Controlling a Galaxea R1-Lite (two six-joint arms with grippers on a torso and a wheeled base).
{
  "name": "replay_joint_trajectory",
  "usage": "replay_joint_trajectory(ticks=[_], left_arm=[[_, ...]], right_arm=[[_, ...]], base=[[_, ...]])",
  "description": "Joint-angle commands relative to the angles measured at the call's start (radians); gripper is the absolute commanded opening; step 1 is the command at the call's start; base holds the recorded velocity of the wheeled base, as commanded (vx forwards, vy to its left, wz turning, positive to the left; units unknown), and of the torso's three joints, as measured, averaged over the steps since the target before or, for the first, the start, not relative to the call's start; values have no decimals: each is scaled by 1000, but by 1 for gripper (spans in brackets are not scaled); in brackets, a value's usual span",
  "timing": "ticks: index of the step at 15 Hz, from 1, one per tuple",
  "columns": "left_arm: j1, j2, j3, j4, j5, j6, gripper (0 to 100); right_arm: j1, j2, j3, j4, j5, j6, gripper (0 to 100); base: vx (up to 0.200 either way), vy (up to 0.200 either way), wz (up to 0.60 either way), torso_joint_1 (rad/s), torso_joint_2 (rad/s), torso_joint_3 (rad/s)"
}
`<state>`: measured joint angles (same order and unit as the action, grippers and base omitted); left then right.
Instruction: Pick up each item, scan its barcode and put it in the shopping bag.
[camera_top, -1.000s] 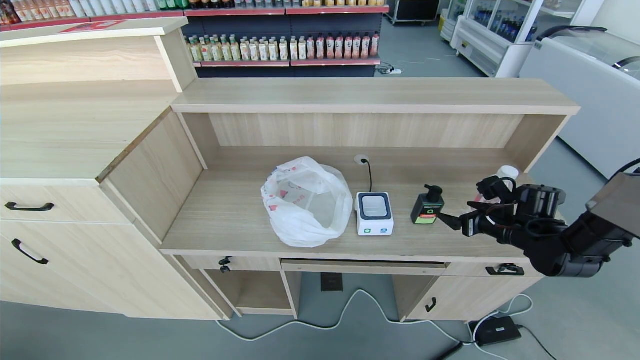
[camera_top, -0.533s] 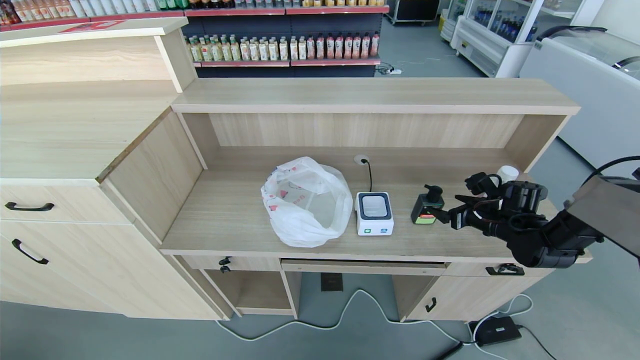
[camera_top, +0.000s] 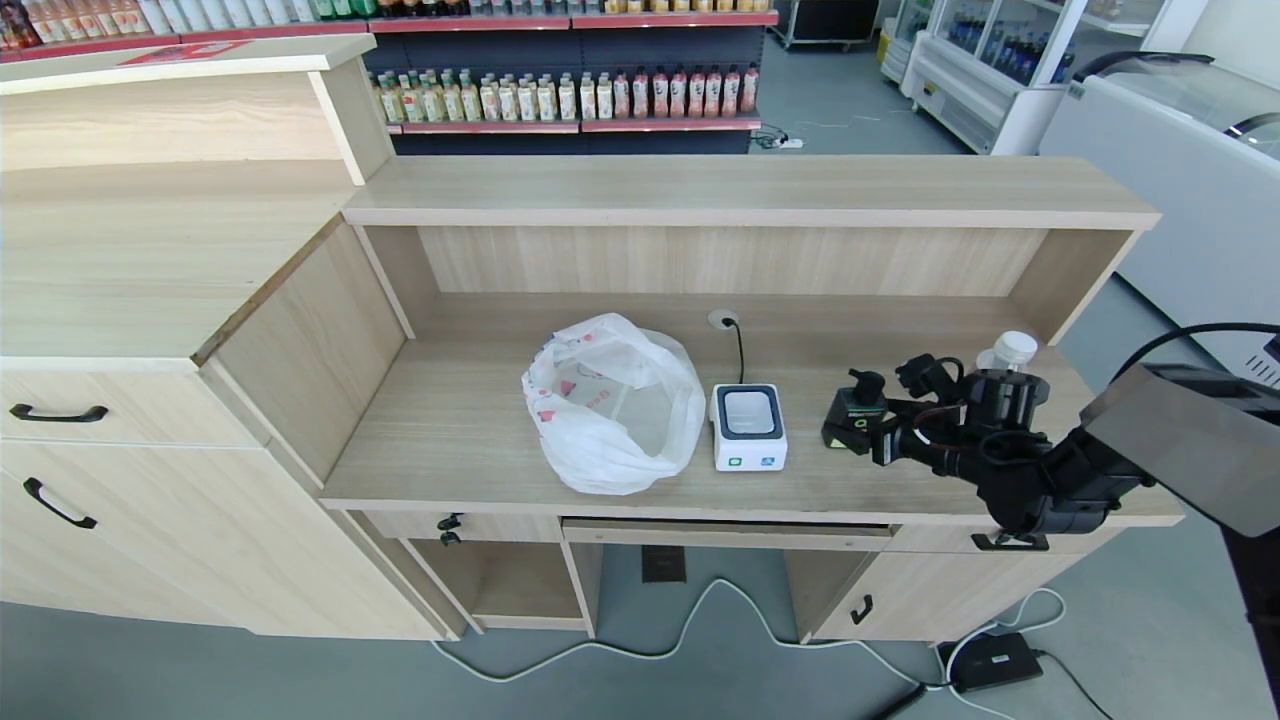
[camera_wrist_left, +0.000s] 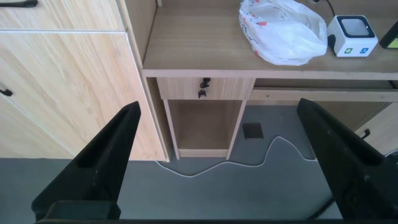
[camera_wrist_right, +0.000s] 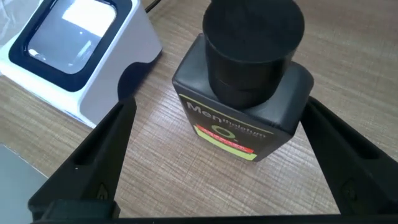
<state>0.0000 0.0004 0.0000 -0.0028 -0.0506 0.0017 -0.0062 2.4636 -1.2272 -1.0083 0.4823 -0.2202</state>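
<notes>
My left gripper (camera_wrist_left: 217, 106) hangs spread wide, out in front of the counter's open cubby. My right gripper (camera_wrist_right: 219, 102), released, flanks the black square pump bottle (camera_top: 852, 415) just right of the scanner. The crumpled white plastic shopping bag (camera_top: 612, 402) lies just left of it.

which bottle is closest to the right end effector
The black pump bottle beside the scanner; the white-capped bottle stands farther back, near the counter's right wall.
</notes>
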Motion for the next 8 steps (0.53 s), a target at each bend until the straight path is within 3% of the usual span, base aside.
replay_joint_trajectory(ticks=[1,8], left_arm=[[0,0,0,0,0,0,100],[0,0,0,0,0,0,100]], right_arm=[[2,24,-15,-4,1,-1,100],[18,74,-115,2,36,24,100]], base=[[0,0,0,0,0,0],[0,0,0,0,0,0]])
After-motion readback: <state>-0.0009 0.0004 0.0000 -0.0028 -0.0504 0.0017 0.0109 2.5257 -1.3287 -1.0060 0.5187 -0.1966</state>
